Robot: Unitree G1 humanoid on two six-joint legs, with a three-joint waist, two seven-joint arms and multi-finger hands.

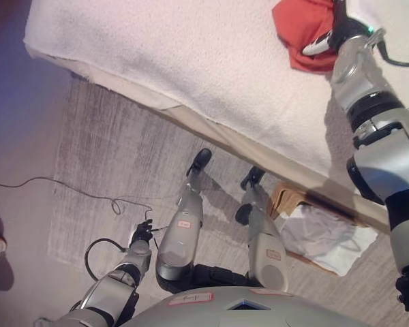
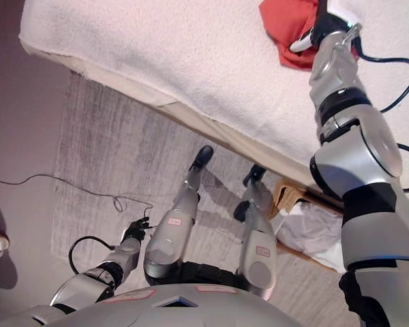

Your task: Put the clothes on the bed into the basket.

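- The right hand is reaching out over the cream, fluffy bed cover, resting on the crumpled red garment near the far side of the bed.
- Its fingers are lying against the red cloth; whether they are grasping it or are released cannot be told, since most of the hand is hidden.
- The left hand is hanging low beside the body over the grey woven rug, its dark fingers curling loosely and holding nothing.
- The light wooden basket is sitting on the floor just beside the bed's edge, with pale white-grey cloth lying in it.
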